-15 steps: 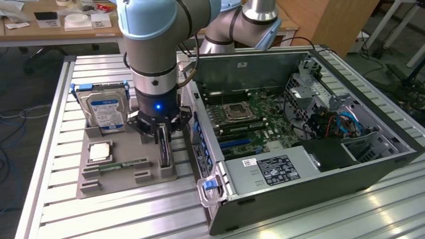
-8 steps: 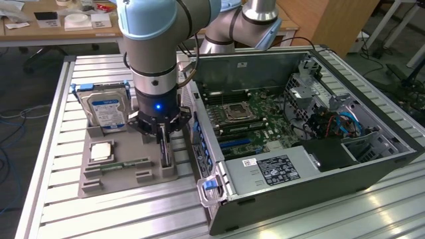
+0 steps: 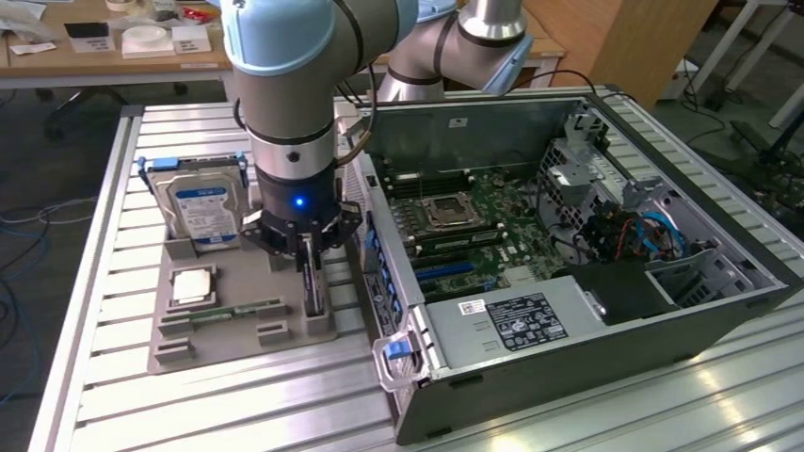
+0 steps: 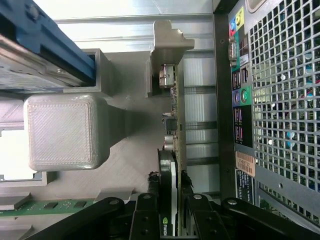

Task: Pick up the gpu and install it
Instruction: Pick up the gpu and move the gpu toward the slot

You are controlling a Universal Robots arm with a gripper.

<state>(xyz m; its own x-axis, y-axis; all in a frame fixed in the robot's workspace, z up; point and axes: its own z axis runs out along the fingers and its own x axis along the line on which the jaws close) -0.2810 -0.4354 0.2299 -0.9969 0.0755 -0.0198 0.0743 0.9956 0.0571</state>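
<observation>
The gpu (image 3: pixel 312 290) is a thin black card standing on edge in a slot of the grey holder (image 3: pixel 226 334), close to the open computer case (image 3: pixel 566 235). My gripper (image 3: pixel 308 256) reaches straight down onto the card's top edge. In the wrist view the gpu (image 4: pixel 176 120) runs between the two black fingers (image 4: pixel 152 182), which press against its two faces, so the gripper (image 4: pixel 171 187) is shut on it. The card still sits in the holder's slot.
A silver hard drive (image 3: pixel 205 212) with a blue-white label stands at the holder's back. A square chip (image 3: pixel 191 284) and a green memory stick (image 3: pixel 239 309) lie in the holder. The case's rear panel (image 4: pixel 280 100) is close beside the card. The motherboard (image 3: pixel 465 235) lies exposed inside the case.
</observation>
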